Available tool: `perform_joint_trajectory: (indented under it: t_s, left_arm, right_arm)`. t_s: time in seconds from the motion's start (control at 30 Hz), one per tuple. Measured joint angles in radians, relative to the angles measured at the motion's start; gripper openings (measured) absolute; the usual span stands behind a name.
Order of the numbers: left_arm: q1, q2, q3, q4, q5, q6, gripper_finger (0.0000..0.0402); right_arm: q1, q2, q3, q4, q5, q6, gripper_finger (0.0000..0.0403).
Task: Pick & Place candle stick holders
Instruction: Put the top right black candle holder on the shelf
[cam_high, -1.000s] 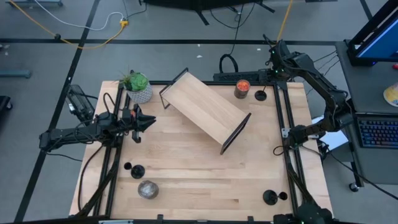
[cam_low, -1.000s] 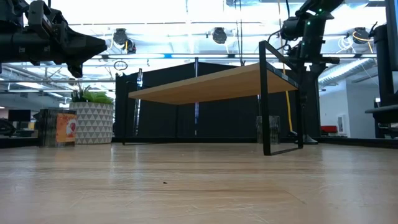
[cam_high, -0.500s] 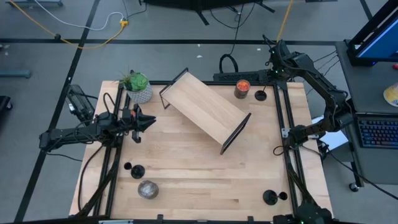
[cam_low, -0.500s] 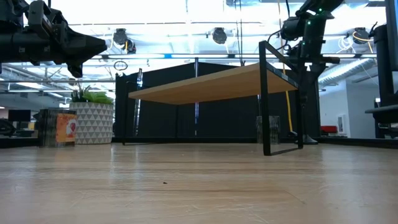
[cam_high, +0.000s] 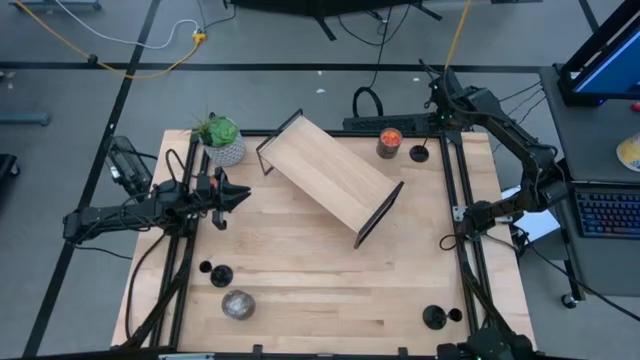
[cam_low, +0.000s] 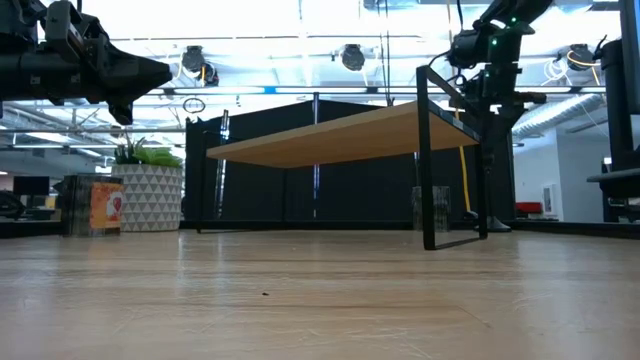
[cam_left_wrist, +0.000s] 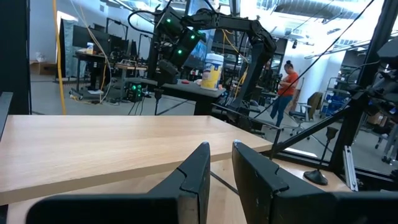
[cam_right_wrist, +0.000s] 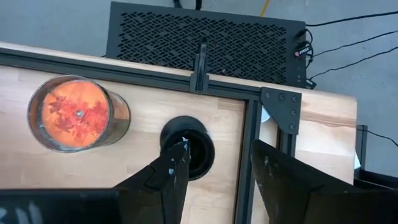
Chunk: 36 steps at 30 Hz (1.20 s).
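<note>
One black candle stick holder (cam_high: 419, 153) stands on its base in the table's far right corner, next to an orange-topped jar (cam_high: 389, 141); the right wrist view shows it from above (cam_right_wrist: 198, 151). My right gripper (cam_right_wrist: 221, 148) is open and hangs well above this holder (cam_low: 489, 98). A second holder (cam_high: 220, 275) is at the near left and a third (cam_high: 434, 317) at the near right. My left gripper (cam_high: 243, 195) is partly open and empty above the table's left side, pointing toward the wooden riser (cam_left_wrist: 93, 149).
A wooden riser with black end frames (cam_high: 330, 176) stands slantwise in the table's far middle. A potted plant (cam_high: 221, 140) is at the far left, and a round grey jar (cam_high: 238, 304) is at the near left. A black frame rail (cam_right_wrist: 245, 162) runs beside the corner holder.
</note>
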Motion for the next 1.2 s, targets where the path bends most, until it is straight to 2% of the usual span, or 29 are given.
perform_joint_trajectory:
  t_s: [0.6,0.8,1.0,1.2]
  left_arm:
    - [0.000,0.000,0.000,0.000,0.000,0.000,0.0072]
    - [0.000,0.000,0.000,0.000,0.000,0.000,0.0072]
    - [0.000,0.000,0.000,0.000,0.000,0.000,0.0072]
    - [0.000,0.000,0.000,0.000,0.000,0.000,0.0072]
  right_arm:
    - [0.019,0.007,-0.094,0.090,0.045,0.036,0.0156]
    - [0.019,0.006,-0.105,0.105,0.044,0.048,0.0126]
    - [0.019,0.005,-0.121,0.119,0.038,0.047,0.0079]
    - [0.005,0.003,-0.185,0.166,-0.013,0.060,0.0042]
